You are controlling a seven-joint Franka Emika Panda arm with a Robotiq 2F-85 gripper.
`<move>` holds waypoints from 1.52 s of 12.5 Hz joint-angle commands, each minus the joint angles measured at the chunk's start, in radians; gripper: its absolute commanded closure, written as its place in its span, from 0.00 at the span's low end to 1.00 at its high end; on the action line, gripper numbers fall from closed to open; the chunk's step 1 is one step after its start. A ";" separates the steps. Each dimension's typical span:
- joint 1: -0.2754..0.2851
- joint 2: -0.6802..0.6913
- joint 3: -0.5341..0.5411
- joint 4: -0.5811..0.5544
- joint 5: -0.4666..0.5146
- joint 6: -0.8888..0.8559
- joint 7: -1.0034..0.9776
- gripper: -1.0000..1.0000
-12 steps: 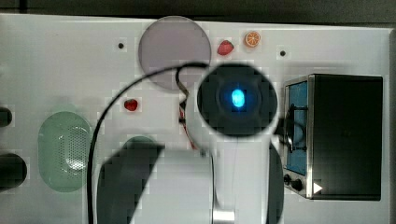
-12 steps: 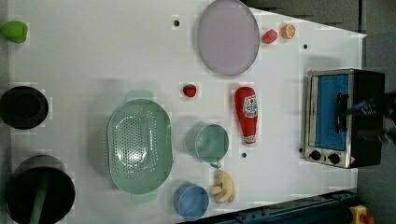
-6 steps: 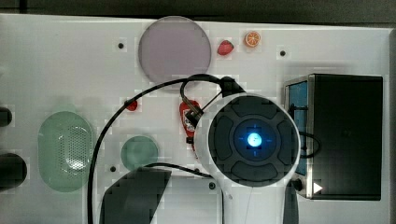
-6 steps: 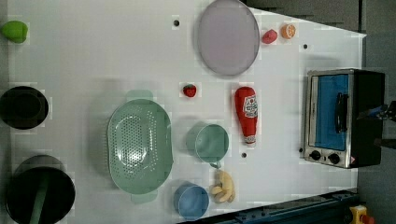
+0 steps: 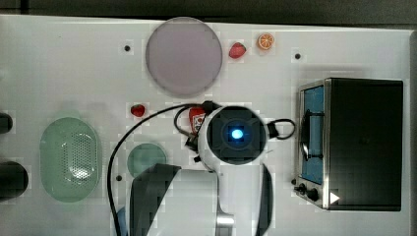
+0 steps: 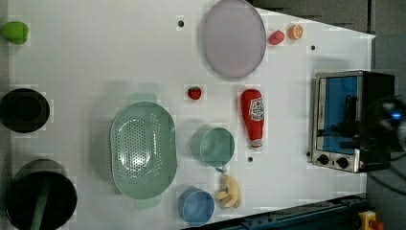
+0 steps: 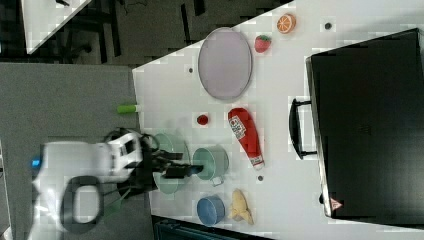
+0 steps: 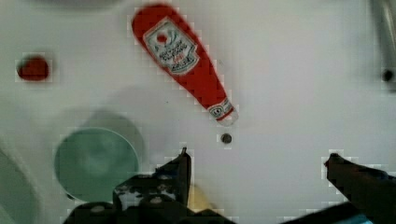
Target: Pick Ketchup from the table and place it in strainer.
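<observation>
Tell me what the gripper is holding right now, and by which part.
Nothing is held. The gripper is open and empty, and the ketchup bottle lies on the table, apart from the fingers.

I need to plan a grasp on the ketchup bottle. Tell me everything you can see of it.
The Ketchup is a slender red bottle, seemingly plastic, with a white label on its wide body and a white cap at its narrow end. It lies flat on the white table, nothing touching it. In the left view it sits between the green cup and the toaster oven, below the grey plate. In the wrist view the open tool is near its cap.
</observation>
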 commanded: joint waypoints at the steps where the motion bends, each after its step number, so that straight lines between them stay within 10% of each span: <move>1: 0.008 -0.002 0.014 -0.077 -0.001 0.118 -0.309 0.00; 19: 0.008 0.520 0.018 -0.161 -0.036 0.801 -0.511 0.00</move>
